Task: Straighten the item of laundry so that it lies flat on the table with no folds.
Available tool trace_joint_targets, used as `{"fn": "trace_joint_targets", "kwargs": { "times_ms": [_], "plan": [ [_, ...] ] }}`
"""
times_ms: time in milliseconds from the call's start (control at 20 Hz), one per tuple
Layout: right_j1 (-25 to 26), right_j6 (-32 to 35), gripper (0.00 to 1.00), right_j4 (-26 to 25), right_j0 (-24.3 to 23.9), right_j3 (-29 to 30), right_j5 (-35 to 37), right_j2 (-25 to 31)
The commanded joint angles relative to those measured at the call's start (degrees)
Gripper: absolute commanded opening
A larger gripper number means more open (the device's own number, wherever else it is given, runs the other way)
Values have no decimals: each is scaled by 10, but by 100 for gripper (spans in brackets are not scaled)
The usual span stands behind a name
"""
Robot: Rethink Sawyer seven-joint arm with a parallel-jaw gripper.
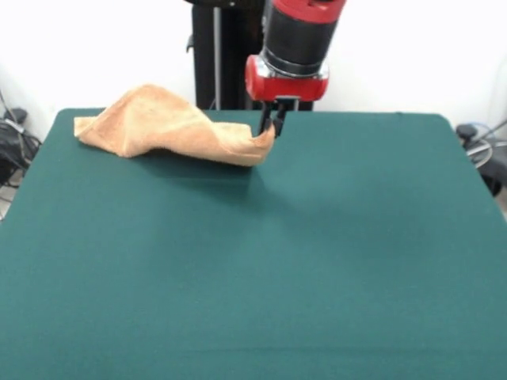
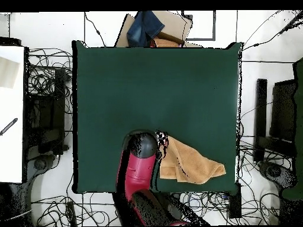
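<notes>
Here the black claw (image 1: pixel 271 120) pinches a raised corner of the rumpled peach-orange terry towel (image 1: pixel 162 123), near the dark green felt table's (image 1: pixel 261 269) robot-side edge. Next, probably: draw that corner outward to unfold it.

One towel (image 1: pixel 166 125) — crumpled, upper left of the frame — one green table (image 1: pixel 261 261), one arm with one gripper (image 1: pixel 272 120).

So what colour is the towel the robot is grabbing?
The towel is peach-orange, seen best in the front view, against the dark green table.
</notes>
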Motion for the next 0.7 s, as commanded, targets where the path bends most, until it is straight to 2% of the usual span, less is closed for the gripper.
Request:
{"fn": "trace_joint_targets", "kwargs": {
  "times_ms": [50, 150, 400, 700],
  "plan": [
    [15, 229, 0, -46, 27, -15, 72, -8],
    [18, 241, 0, -52, 29, -16, 71, -7],
    [52, 288, 0, -150, 33, -43, 106, -42],
    [73, 361, 0, -235, 41, -55, 114, -68]
  ]
}}
